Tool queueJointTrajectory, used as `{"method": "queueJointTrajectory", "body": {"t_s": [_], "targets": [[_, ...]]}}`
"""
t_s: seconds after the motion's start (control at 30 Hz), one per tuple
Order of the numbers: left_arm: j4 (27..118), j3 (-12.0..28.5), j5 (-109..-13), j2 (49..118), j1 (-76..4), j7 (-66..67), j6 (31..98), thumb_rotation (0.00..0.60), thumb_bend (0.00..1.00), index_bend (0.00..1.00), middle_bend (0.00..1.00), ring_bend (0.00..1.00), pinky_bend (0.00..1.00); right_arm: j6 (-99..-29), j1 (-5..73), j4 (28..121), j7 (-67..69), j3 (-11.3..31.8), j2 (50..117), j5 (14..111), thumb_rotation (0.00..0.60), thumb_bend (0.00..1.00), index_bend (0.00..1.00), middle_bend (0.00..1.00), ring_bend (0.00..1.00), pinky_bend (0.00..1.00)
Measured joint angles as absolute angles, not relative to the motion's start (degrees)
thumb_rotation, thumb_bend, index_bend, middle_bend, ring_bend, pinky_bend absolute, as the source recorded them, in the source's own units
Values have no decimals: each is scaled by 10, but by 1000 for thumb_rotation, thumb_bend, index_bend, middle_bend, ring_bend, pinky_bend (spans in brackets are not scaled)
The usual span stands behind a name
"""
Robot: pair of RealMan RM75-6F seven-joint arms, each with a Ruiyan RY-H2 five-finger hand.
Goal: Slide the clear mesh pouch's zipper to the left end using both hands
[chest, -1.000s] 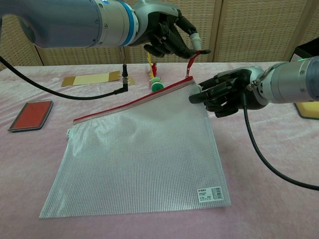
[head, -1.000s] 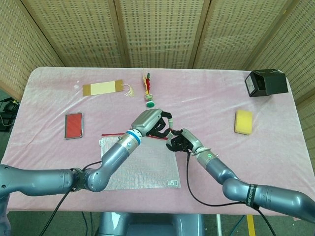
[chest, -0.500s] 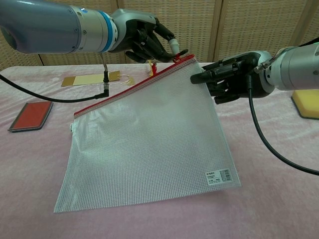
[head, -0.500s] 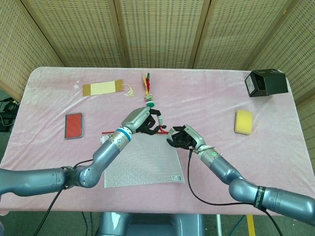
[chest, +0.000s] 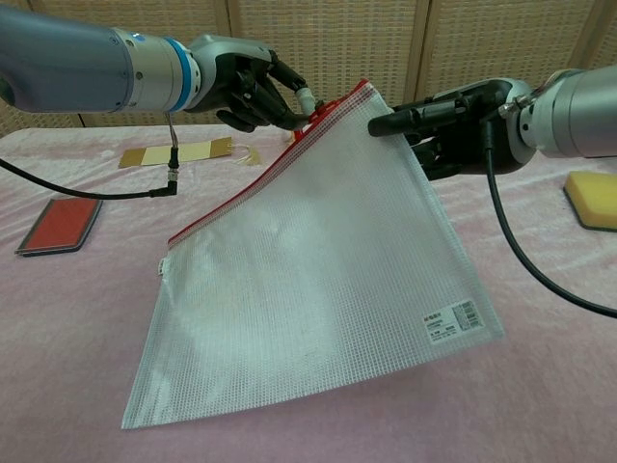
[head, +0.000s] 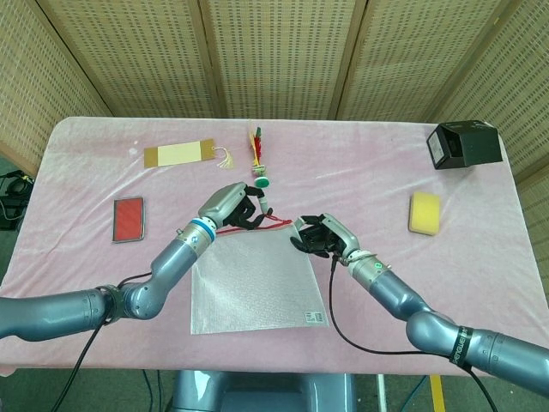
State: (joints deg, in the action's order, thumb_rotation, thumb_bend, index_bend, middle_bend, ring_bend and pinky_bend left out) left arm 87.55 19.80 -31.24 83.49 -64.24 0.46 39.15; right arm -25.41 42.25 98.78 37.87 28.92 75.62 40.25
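Observation:
The clear mesh pouch point(chest: 318, 260) point(head: 257, 283) is tilted, its right top corner raised off the pink table. Its red zipper point(chest: 255, 174) point(head: 262, 223) runs along the top edge. My left hand point(chest: 251, 89) point(head: 233, 206) pinches the red zipper pull point(chest: 310, 104) a little left of the raised corner. My right hand point(chest: 453, 125) point(head: 319, 236) holds the pouch's top right corner and keeps it up. The pouch's left bottom corner rests on the cloth.
A red card case point(chest: 60, 224) point(head: 129, 220) lies at the left, a tan bookmark point(head: 180, 154) behind it. A feathered toy point(head: 258, 159) sits behind the hands. A yellow sponge point(head: 424, 212) and a black box point(head: 463, 143) are at the right.
The right corner of the pouch has risen higher with my right hand. My left hand has drawn the zipper pull leftward along the red edge, and the pouch has swung right.

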Motion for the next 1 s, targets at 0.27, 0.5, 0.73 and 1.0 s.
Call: {"method": "queueJointTrajectory", "body": {"t_s": [0.27,0.5,0.73,1.0], "targets": [[857,188,-309,833,-639,-5,372,600,528,848,934,937,1000,-257,413,988,394,304,753,411,600,914,797,904,856,1000],[844,180,-311,832,-636,-13,361,600,529,848,934,937,1000,-258,408,987,407,310,752,412,600,920,797,904,856,1000],[830,170,-310,830,-633,-17,351,600,528,847,934,936,1000,-265,401,990,419,325,746,414,600,924,797,904,856,1000],[818,159,-311,820,-625,-22,343,600,529,847,934,937,1000,-272,394,994,429,334,737,414,600,926,797,904,856,1000]]}}
